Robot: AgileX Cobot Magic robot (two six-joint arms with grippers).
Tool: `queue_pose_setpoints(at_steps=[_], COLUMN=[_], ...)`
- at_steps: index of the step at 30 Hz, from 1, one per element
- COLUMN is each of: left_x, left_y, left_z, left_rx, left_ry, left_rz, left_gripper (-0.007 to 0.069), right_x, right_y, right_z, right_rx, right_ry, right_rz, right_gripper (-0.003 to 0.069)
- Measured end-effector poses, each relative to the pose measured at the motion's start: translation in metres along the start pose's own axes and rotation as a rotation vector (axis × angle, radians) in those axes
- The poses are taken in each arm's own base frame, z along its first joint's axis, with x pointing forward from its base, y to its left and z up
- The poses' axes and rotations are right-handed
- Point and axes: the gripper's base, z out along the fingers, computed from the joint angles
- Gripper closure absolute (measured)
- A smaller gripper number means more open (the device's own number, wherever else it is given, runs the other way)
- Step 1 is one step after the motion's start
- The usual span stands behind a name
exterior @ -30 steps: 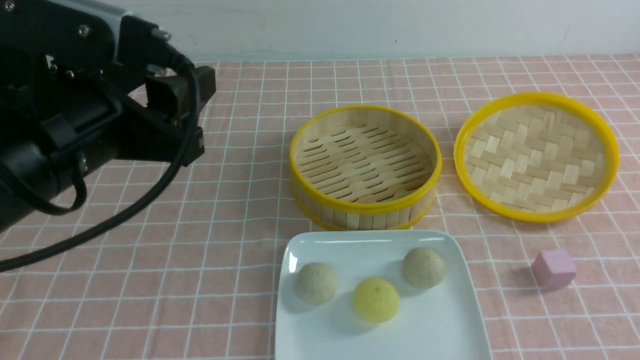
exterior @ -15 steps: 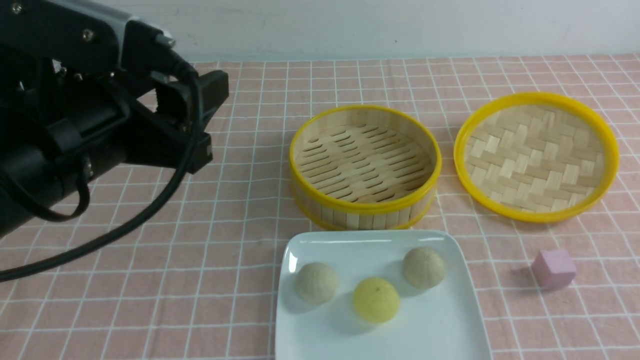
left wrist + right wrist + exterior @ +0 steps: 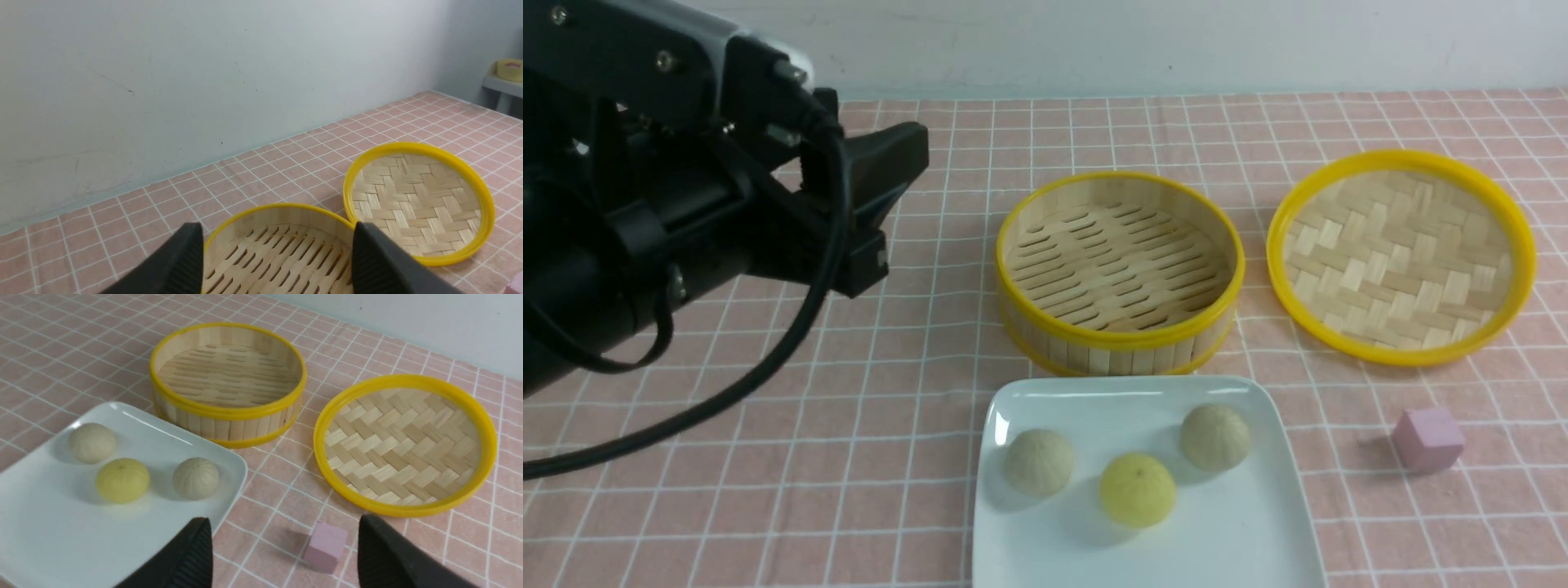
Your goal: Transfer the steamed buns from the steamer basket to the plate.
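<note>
At lower centre the three steamed buns (image 3: 1137,490) sit apart on the white plate (image 3: 1241,539), the steamer basket (image 3: 1119,336) just behind it stands empty, and, the transfer seemingly done, the left pincer (image 3: 903,212) at upper left and the right pincer (image 3: 284,522) hang spread, holding nothing.

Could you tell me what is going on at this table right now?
The job is moving the steamed buns to the plate, and it looks done: all three lie on the plate and the steamer basket is empty. The lid and a pink cube sit to its right. The left gripper and right gripper are both open, holding nothing.
</note>
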Motion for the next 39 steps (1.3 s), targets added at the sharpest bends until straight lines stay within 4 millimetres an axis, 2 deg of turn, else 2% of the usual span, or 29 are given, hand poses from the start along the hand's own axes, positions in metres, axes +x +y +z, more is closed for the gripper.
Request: queue_pose_setpoints(at_steps=[8, 11, 13, 17, 22, 28, 39], left_x=[0.0, 0.0, 0.0, 0.0, 0.0, 0.0, -0.001], left_y=[0.0, 0.0, 0.0, 0.0, 0.0, 0.0, -0.003], left_z=[0.0, 0.0, 0.0, 0.0, 0.0, 0.0, 0.0], left_rx=[0.002, 0.002, 0.002, 0.002, 0.003, 0.003, 0.029], left_ry=[-0.002, -0.002, -0.002, -0.002, -0.002, -0.002, -0.006], left_rz=[0.024, 0.025, 0.025, 0.025, 0.025, 0.024, 0.024], left_gripper=[0.013, 0.013, 0.013, 0.013, 0.013, 0.013, 0.013], right_x=[0.016, 0.027, 0.033, 0.035, 0.037, 0.037, 0.037], right_y=[0.0, 0.001, 0.002, 0.002, 0.002, 0.002, 0.002], right_z=[0.019, 0.027, 0.03, 0.032, 0.032, 0.032, 0.032], right_rx=[0.018, 0.014, 0.012, 0.011, 0.01, 0.011, 0.011], right_ry=[-0.029, -0.003, 0.016, 0.026, 0.042, 0.045, 0.045], right_rz=[-0.017, -0.018, -0.018, -0.018, -0.019, -0.02, -0.02], right_gripper=[0.0218, 0.0279, 0.0346, 0.0478, 0.0575, 0.0596, 0.0587])
